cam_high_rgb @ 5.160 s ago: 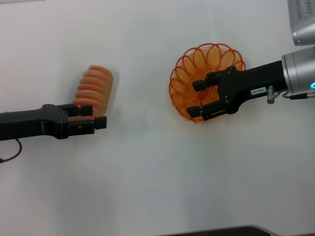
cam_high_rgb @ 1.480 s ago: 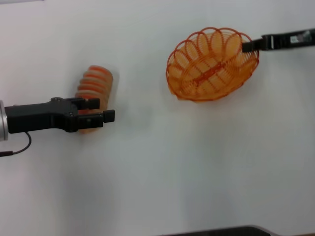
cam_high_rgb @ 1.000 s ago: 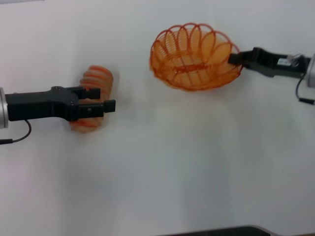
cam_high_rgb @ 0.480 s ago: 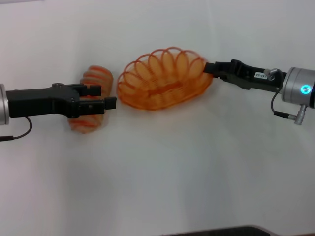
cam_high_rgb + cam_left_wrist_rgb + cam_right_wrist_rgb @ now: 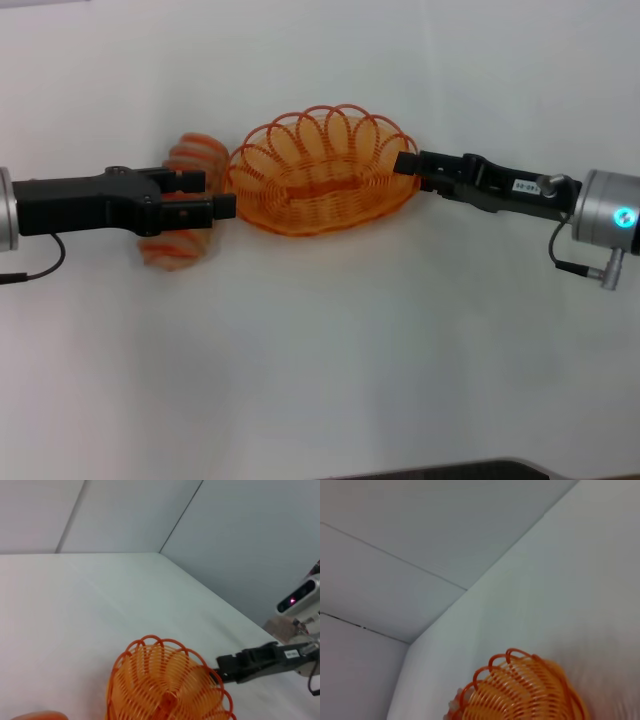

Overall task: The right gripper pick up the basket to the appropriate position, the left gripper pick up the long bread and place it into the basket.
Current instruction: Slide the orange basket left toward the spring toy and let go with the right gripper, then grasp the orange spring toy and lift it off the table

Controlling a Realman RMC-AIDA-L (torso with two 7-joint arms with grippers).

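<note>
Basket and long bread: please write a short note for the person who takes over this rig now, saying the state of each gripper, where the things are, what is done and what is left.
Right gripper: opening at the basket, letting go of its rim at the robot's right end.
Left gripper: open over the long bread, with its fingertips close to the basket's left rim.
Done: the basket is beside the bread.
Left: grip the bread, carry it over the rim and release it inside the basket, which holds nothing yet.
</note>
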